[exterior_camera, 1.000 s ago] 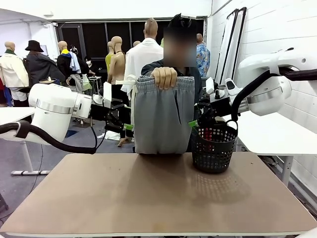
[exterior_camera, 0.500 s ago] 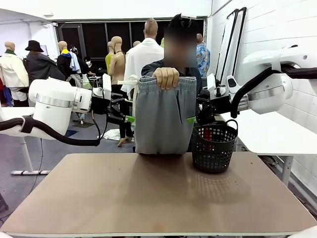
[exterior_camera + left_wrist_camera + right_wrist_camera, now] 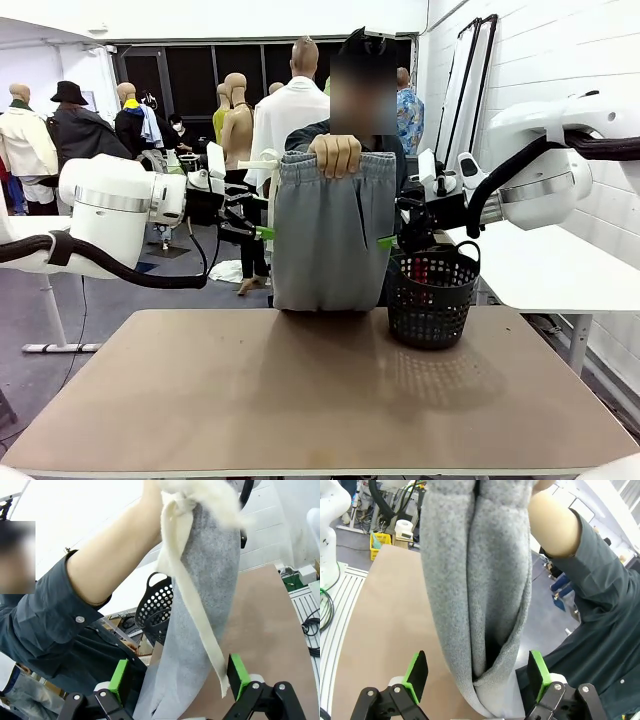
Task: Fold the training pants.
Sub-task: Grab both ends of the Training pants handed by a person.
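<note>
A plain brown bench [image 3: 320, 400] fills the foreground. Behind its far edge stands a person, in a workshop with white walls.

From the left, the white left arm reaches in level. In the front view the left end effector [image 3: 262, 232] sits at the left edge of the light grey jersey training pants [image 3: 330, 235]. In the left wrist view the left end effector [image 3: 178, 677] is spread open. Its green-padded fingers [image 3: 119, 675] stand on either side of the hanging training pants [image 3: 200, 605] with a gap on each side. A cream-white strip of cloth [image 3: 192, 610] trails down the fabric, and the person's bare forearm [image 3: 115, 560] reaches in from a dark sleeve.

At the middle, the person's hand [image 3: 335, 155] grips the gathered waistband from above. The pants hang straight down with the legs together. Their lower end is at the far edge of the bench; whether it touches cannot be told.

To the right, the right end effector [image 3: 390, 240] sits at the pants' right edge. In the right wrist view the right end effector [image 3: 477, 676] is open too. The grey fold [image 3: 475, 580] hangs between its green pads [image 3: 416, 676] without being pinched.

Just right of the pants, a round black plastic mesh basket [image 3: 432, 295] with a hoop handle stands on the bench.
</note>
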Tool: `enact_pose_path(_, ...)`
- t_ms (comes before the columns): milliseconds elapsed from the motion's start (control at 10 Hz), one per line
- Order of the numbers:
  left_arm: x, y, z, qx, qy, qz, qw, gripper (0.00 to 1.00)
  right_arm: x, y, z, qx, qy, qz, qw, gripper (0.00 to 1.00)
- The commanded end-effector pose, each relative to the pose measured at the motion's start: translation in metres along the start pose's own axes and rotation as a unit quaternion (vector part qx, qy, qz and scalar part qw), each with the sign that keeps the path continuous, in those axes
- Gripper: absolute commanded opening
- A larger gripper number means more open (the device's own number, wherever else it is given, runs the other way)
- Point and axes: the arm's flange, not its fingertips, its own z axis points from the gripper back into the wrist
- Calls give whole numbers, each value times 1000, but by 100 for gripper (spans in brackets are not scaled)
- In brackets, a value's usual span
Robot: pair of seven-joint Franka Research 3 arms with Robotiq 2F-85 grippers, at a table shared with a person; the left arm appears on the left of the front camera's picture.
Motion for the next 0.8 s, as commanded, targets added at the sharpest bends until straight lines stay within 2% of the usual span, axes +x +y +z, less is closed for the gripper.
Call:
enact_pose_path(0, 1, -1, -1, -1, -3, 1, 1000, 100, 0, 0, 0, 0, 0, 0, 1000, 100)
enact_pose_path(700, 13, 10, -14, -57, -43, 1, 997, 100, 15, -4, -1, 18, -50, 9, 999, 100)
